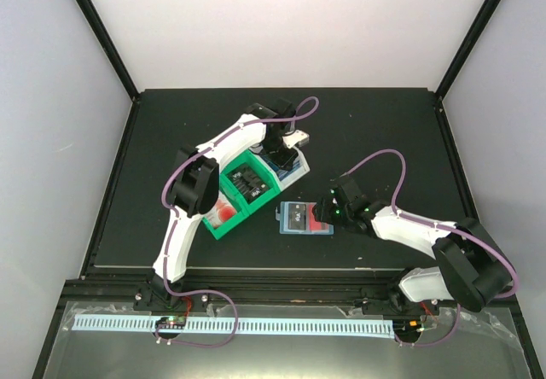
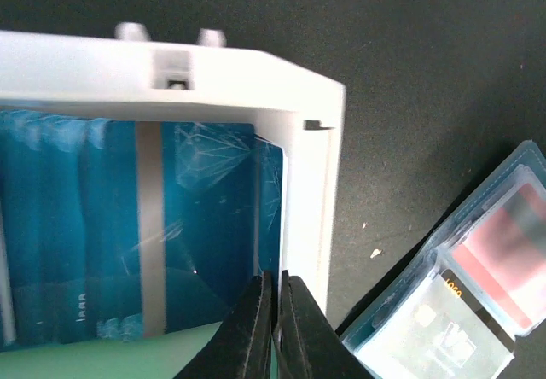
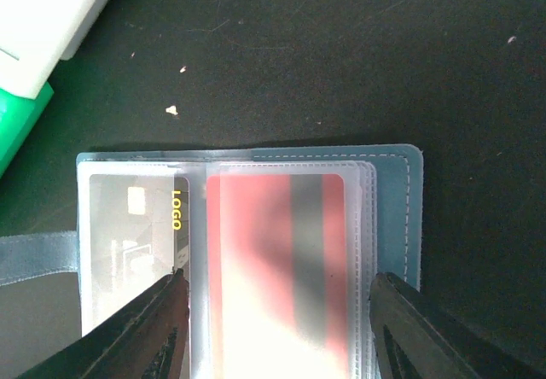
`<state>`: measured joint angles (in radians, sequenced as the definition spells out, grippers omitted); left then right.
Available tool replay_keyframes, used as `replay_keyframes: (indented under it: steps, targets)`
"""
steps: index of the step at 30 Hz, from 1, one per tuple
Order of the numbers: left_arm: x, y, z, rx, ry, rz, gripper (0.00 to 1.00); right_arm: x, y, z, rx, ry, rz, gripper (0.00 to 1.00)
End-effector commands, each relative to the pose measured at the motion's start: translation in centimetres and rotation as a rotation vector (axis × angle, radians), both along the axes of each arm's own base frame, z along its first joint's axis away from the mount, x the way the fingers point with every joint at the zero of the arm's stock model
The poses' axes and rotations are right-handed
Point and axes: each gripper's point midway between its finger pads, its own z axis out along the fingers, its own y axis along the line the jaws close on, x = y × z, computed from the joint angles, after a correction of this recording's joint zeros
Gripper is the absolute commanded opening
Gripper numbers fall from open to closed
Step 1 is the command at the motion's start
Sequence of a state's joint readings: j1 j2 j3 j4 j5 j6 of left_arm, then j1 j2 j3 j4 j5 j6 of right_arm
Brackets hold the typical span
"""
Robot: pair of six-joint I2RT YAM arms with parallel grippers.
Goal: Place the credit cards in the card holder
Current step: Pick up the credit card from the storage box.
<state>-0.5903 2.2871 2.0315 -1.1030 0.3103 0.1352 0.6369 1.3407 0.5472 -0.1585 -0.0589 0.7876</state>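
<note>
The teal card holder [image 1: 299, 219] lies open on the black table, clear sleeves up. In the right wrist view its cover [image 3: 401, 208] shows a red-and-white card [image 3: 273, 225] in one sleeve and a black card [image 3: 128, 225] marked LOGO in the sleeve to its left. My right gripper [image 3: 279, 283] is open just above it, one finger on each side of the red card's sleeve. My left gripper [image 2: 275, 289] is down in the white bin [image 2: 307, 183], shut on the right edge of a blue card [image 2: 171, 225]. The holder also shows at lower right in the left wrist view [image 2: 461, 302].
A green bin [image 1: 223, 230] beside the white bin [image 1: 294, 167] holds black cards [image 1: 249, 183] and red cards [image 1: 223, 212]. Both bins stand left of and behind the holder. White walls enclose the table.
</note>
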Motion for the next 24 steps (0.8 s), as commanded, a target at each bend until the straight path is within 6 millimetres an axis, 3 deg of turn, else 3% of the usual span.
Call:
replay_keyframes:
  steps: [1,24]
  targets:
    - [-0.6,-0.2,2.2,-0.025,-0.019,-0.018,0.05,0.3,0.0,0.0,0.006,-0.006,-0.008,0.6]
    - [-1.5,0.3,3.7,-0.034,-0.025,-0.024,0.07,0.6,0.2,0.7,0.014,-0.022,-0.007,0.6]
